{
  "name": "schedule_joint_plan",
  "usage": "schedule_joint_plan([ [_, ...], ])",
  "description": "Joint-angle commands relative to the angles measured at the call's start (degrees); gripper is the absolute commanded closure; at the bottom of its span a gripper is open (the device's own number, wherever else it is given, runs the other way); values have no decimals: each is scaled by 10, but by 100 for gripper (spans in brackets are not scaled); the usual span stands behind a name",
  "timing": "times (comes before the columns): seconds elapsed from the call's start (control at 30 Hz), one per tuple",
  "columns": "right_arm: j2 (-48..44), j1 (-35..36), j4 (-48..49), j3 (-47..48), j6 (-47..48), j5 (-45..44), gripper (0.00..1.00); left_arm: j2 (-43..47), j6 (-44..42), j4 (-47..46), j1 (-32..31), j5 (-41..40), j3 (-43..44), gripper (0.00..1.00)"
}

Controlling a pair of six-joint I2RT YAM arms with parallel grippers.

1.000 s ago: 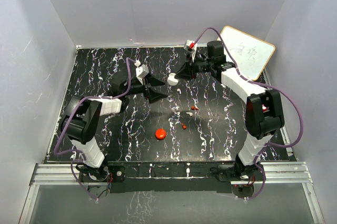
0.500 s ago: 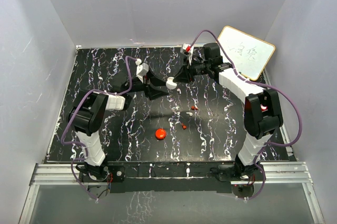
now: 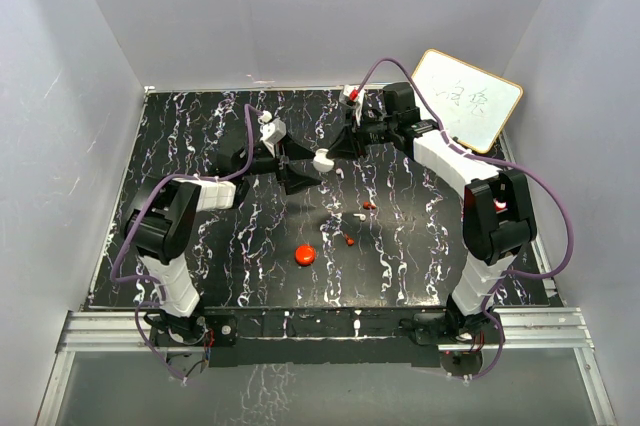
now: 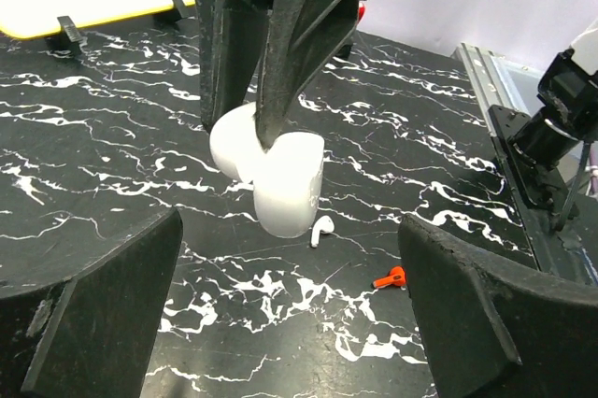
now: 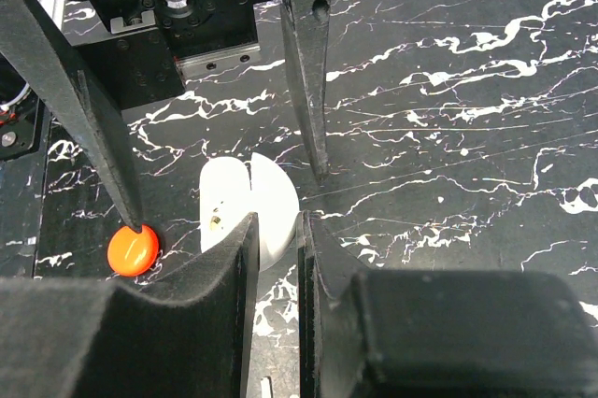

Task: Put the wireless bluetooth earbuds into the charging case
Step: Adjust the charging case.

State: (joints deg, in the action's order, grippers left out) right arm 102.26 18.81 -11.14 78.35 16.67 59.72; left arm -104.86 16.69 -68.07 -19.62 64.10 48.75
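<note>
Since the earlier frame, the right gripper (image 5: 274, 222) and the white charging case (image 4: 285, 183) pinched in it have been shifted a little toward the near edge of the surface (image 3: 400, 266). The left gripper (image 3: 303, 170) has been brought up close beside the case.

The right gripper's jaws are nearly closed on a thin edge of the case, gripped from the right side. The case is seen as two rounded parts with a seam between them. It is held above the far half of the surface, about midway between the left and right edges. Its base is held well clear of the surface.

The left gripper's jaws are spread wide and nothing is held in them. Its fingertips are set to either side of the case without touching it.

The whitish earbud (image 3: 358, 216) is found near the middle of the surface, on the near side of the case. One red earbud (image 3: 368, 205) lies just beside the whitish one, and the second red earbud (image 3: 349, 240) lies a little nearer the near edge. All three are outside the case.

A round red puck (image 3: 305, 254) is seen closer to the near edge, left of the earbuds. A whiteboard (image 3: 468, 98) is propped at the far right corner.
</note>
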Motion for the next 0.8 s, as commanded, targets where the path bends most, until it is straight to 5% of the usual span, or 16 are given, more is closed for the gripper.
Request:
schedule_joint_plan([
  [0.0, -12, 3, 9, 33, 11, 0, 93, 33, -32, 21, -2, -10, 3, 3],
  [0.63, -19, 7, 7, 39, 7, 3, 93, 9, 26, 64, -2, 2, 48, 1],
  [0.77, -21, 7, 10, 38, 6, 0, 94, -6, 98, 60, -2, -2, 74, 1],
])
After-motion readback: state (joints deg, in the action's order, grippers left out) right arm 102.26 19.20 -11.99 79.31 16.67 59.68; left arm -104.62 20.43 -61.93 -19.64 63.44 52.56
